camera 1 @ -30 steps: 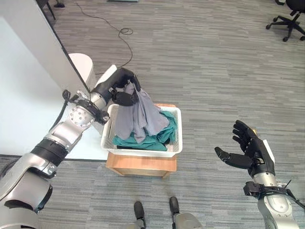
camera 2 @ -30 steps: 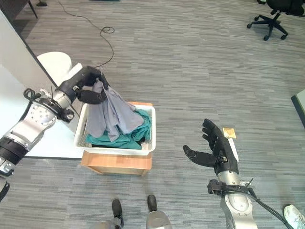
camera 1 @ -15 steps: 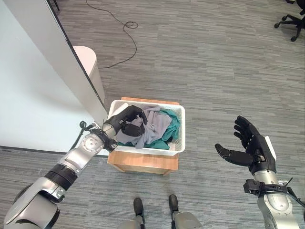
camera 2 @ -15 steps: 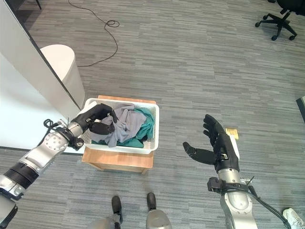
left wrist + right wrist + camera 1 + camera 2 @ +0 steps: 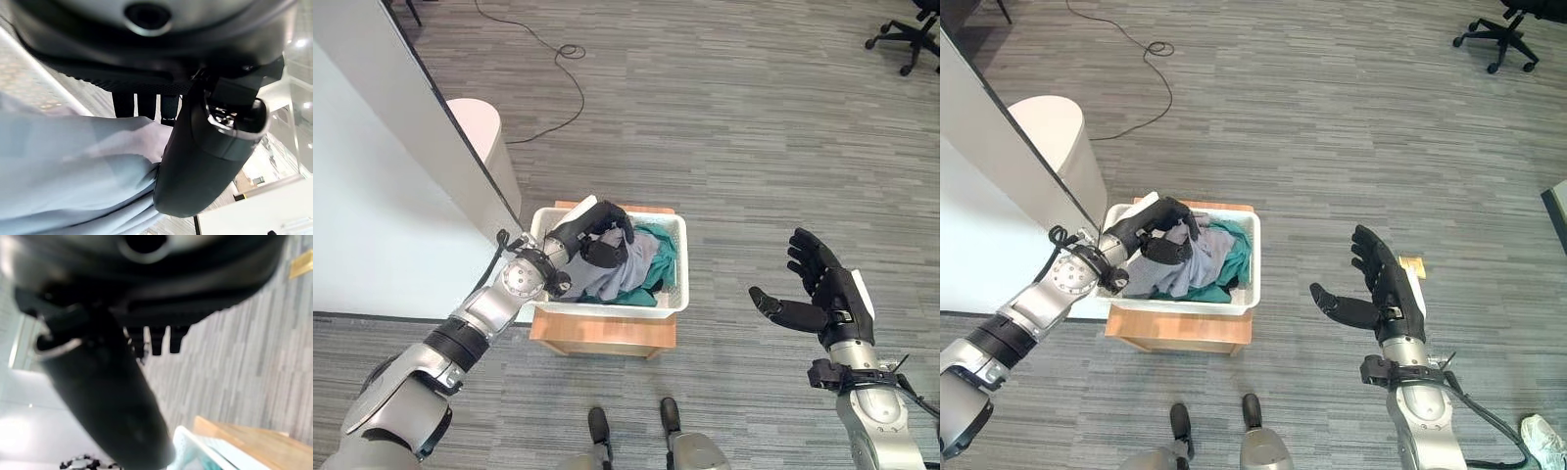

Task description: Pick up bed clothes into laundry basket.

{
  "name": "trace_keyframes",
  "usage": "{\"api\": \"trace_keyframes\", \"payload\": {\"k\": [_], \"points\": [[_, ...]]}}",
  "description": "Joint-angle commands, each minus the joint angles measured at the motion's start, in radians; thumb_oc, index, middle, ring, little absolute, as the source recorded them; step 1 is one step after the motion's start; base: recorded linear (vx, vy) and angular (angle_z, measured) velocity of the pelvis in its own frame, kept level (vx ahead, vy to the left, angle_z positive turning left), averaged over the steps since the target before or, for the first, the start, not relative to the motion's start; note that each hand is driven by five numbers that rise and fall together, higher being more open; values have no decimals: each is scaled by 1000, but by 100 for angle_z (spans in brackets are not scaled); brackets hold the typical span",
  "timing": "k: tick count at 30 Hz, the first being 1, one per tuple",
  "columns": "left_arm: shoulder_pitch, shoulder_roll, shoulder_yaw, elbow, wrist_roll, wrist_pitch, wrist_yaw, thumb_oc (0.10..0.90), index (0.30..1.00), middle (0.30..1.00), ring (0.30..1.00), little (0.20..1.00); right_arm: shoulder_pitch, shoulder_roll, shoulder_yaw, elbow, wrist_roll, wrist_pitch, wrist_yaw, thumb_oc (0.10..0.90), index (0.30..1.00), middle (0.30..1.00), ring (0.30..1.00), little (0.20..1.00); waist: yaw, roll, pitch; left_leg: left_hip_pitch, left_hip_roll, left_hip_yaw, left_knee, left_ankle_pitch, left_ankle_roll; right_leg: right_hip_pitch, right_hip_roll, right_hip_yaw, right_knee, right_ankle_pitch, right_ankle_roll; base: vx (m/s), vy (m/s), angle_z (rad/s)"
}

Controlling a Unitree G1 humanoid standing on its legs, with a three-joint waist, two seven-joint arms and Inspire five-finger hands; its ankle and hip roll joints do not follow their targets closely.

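The left hand [image 5: 600, 235], left of frame centre, has lowered the grey fabric garment [image 5: 612, 274] into the white plastic laundry basket [image 5: 677, 257], fingers still curled on it. Releasing seems next. The right hand [image 5: 827, 302], lower right, hangs open and idle.

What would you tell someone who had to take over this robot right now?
Left hand: fingers curled on the grey garment, down inside the white laundry basket.
Right hand: open, empty, held over the floor beside the basket.
Basket sits on a low wooden stand, with a green garment under the grey one.
Done: grey garment is in the basket.
Left: let go and lift the left hand out.
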Motion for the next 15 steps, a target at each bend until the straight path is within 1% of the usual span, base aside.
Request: {"api": "trace_keyframes", "payload": {"k": [1,2,3,4,8,10,11,14,15], "points": [[-226,-50,44,53,-12,-103,50,400,300,300,300,300,-50,-91,-62,-116,44,-84,-5,800,900,900,900,900,8,6,-84,20,37,6,1,-68,-34,11,-58,2,118,-122,105,0,0,0],[-227,-51,44,53,-12,-103,50,414,321,321,321,321,-50,-91,-62,-116,44,-84,-5,800,900,900,900,900,8,6,-84,20,37,6,1,-68,-34,11,-58,2,118,-122,105,0,0,0],[-238,-49,37,66,-7,-101,52,529,493,493,493,493,-50,-92,-55,-113,51,-84,-4,800,900,900,900,900,6,9,-84,20,37,6,1,-67,-35,11,-59,0,118,-122,105,0,0,0],[-254,-43,23,57,-7,-102,40,800,900,900,900,900,-47,-92,-55,-115,53,-83,0,800,900,900,900,900,6,11,-86,19,37,6,1,-67,-36,12,-60,-2,116,-121,106,0,0,0],[-278,-28,13,42,-4,-107,44,800,900,900,900,900,-48,-93,-51,-117,51,-83,5,800,900,900,900,900,8,15,-88,21,36,4,1,-67,-36,17,-61,-6,115,-123,106,0,0,0],[-292,-14,8,35,-5,-112,44,800,900,900,900,900,-50,-96,-51,-115,50,-84,5,800,900,900,900,900,10,18,-89,21,35,3,1,-67,-36,19,-61,-8,115,-123,106,0,0,0],[-309,7,2,20,-9,-117,45,800,900,900,900,900,-50,-98,-48,-113,47,-84,5,800,900,900,900,900,13,21,-94,22,34,1,1,-67,-36,21,-63,-10,113,-123,107,0,0,0],[-320,22,-2,10,-14,-120,45,800,900,900,900,900,-48,-98,-48,-113,50,-84,8,800,900,900,900,900,15,22,-95,21,34,0,1,-66,-37,22,-63,-11,114,-123,108,0,0,0],[-344,61,-6,-21,-20,-130,47,800,900,900,900,900,-46,-96,-45,-114,50,-86,14,800,900,900,900,900,21,28,-100,22,33,-4,1,-67,-38,24,-65,-15,113,-124,109,0,0,0]]}}
